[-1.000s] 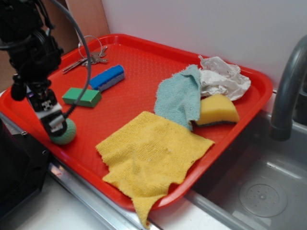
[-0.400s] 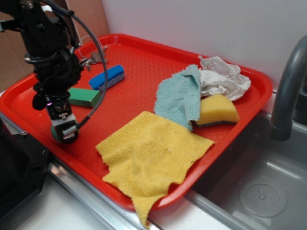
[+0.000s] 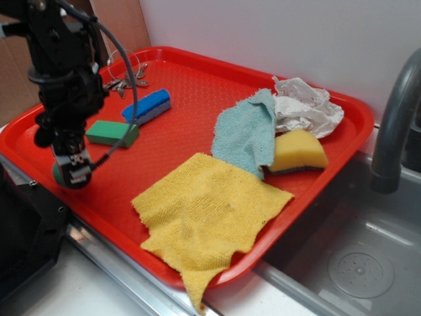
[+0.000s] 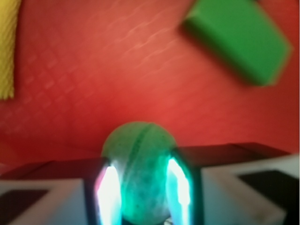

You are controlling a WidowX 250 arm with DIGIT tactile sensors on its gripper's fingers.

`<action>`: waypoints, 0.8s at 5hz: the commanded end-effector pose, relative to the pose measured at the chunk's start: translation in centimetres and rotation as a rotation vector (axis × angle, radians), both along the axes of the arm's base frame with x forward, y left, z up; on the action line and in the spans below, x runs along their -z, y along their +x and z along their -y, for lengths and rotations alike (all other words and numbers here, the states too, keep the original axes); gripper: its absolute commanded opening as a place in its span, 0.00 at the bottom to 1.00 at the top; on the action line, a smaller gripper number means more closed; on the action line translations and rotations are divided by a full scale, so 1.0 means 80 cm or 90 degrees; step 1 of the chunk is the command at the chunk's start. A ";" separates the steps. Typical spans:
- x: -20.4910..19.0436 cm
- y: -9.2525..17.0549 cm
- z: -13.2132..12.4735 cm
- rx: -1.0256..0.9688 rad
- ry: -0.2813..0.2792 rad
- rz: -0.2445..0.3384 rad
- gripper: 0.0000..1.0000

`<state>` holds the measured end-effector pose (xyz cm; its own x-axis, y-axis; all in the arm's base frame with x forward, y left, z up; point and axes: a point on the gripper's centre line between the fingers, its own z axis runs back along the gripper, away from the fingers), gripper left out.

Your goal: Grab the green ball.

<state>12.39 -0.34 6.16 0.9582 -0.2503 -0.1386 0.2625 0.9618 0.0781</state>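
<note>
The green ball (image 4: 139,171) sits squarely between the fingers (image 4: 107,185), which press its two sides near the tray's (image 3: 197,85) front-left edge; it looks gripped.

A plain white wall (image 3: 276,39) fills the back of the scene, evenly lit and without marks. At the upper left a brown wooden panel (image 3: 122,26) stands against it. To the right a curved grey faucet (image 3: 395,125) rises over a stainless steel sink (image 3: 348,257), whose round drain (image 3: 360,270) shows in the basin floor. A metal sink rim (image 3: 125,270) runs along the front edge, with a pale tabletop (image 3: 59,296) strip below it. A dark box-like object (image 3: 26,230) sits at the lower left.
</note>
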 end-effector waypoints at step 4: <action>-0.190 0.037 -0.129 -0.257 0.022 0.196 0.00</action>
<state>15.77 9.92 20.11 0.9805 0.1530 0.1236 -0.1664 0.9803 0.1068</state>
